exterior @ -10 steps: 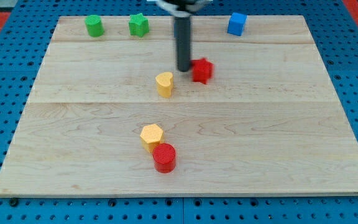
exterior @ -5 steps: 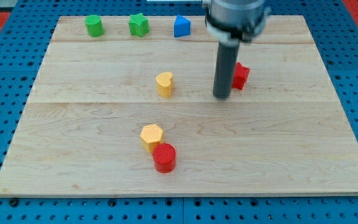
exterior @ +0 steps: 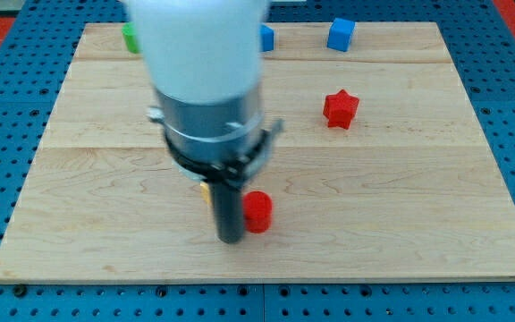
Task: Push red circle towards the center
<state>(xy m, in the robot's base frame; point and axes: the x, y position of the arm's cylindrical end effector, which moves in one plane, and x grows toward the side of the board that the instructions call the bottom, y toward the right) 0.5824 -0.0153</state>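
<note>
The red circle lies on the wooden board, below the middle. My tip is down on the board just to the view's left of the red circle and a little below it, touching or nearly touching it. The arm's wide body hides much of the board's left middle. A yellow block shows only as a sliver left of the rod.
A red star lies right of the middle. A blue cube and another blue block sit at the top edge. A green block peeks out at the top left. Other blocks are hidden behind the arm.
My tip has moved from beside the red star down and left to the red circle. The red circle has shifted right and slightly up. The arm now hides the yellow blocks and the green star.
</note>
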